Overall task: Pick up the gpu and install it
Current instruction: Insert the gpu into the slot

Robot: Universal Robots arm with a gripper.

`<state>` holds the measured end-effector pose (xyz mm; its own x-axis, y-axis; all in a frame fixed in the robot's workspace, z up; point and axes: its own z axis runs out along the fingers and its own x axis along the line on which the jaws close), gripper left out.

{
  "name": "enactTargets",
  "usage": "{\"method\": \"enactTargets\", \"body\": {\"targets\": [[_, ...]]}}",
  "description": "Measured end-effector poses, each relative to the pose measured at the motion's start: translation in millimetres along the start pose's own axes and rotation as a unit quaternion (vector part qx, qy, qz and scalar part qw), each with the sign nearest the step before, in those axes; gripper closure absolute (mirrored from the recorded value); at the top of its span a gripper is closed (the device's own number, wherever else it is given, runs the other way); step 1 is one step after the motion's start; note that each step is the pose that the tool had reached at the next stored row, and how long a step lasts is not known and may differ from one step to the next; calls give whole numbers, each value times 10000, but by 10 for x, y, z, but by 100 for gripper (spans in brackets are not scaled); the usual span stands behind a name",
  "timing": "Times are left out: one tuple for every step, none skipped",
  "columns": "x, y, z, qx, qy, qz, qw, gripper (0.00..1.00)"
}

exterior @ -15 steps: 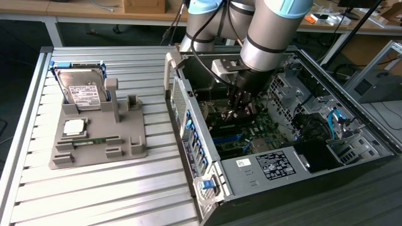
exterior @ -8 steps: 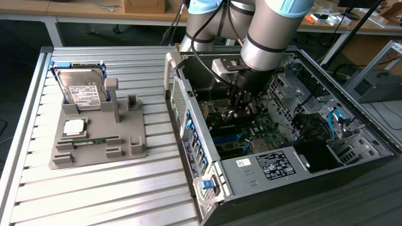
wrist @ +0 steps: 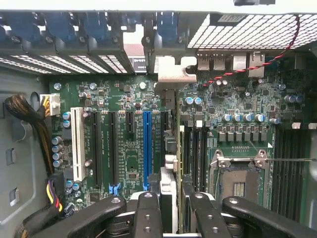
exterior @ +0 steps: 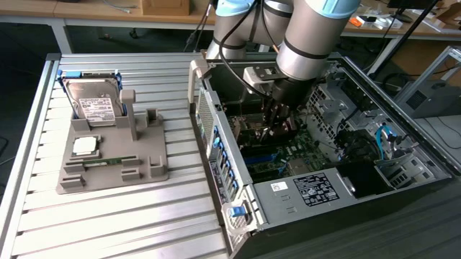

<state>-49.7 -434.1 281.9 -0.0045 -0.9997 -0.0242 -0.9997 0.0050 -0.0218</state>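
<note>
One claw (wrist: 173, 199) hangs inside the open case (exterior: 216, 116). Its two dark fingers (wrist: 148, 213) are clenched on the gpu (wrist: 171, 144), which stands on edge between them just over the board (wrist: 129, 94), its silvery end plate towards the case's back wall. Seen edge-on, the card's face is hidden, and its lower edge is lost behind the fingers, so I cannot tell whether it touches a slot. In the exterior view the claw (exterior: 277, 127) is deep in shadow under the arm (exterior: 306, 43), and the card there is too dark to make out. Just beside the claw run one blue slot (wrist: 146, 148) and, farther off, one white slot (wrist: 77, 144), with several black ones between and around them; their near ends are mostly clear of the fingers. On the claw's other side lies one bare socket (wrist: 237, 183), partly cropped. One red-and-black twisted wire (wrist: 257, 64) crosses the far corner, and one cable bundle (wrist: 25, 111) sits past the white slot. Well apart from the claw, outside the case on the table (exterior: 108, 216), one grey tray (exterior: 151, 172) carries one drive (exterior: 94, 102) upright, one square chip (exterior: 85, 144) and one memory stick (exterior: 108, 161).
</note>
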Motion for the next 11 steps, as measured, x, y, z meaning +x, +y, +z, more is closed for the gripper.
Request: {"method": "enactTargets", "body": {"targets": [[1, 0, 0, 0, 0, 1, 10000, 73], [5, 0, -1, 0, 0, 0, 10000, 73], [10, 0, -1, 0, 0, 0, 10000, 73], [26, 3, 0, 0, -1, 0, 10000, 73], [42, 6, -1, 0, -1, 0, 10000, 73], [58, 14, -1, 1, -1, 1, 10000, 73], [67, 23, -1, 1, -1, 1, 10000, 73], [76, 33, -2, 1, 0, 0, 10000, 73], [84, 42, -3, 1, -1, 0, 10000, 73], [92, 47, -3, 1, -1, 0, 10000, 73], [101, 51, -3, 1, -1, -1, 10000, 73]]}}
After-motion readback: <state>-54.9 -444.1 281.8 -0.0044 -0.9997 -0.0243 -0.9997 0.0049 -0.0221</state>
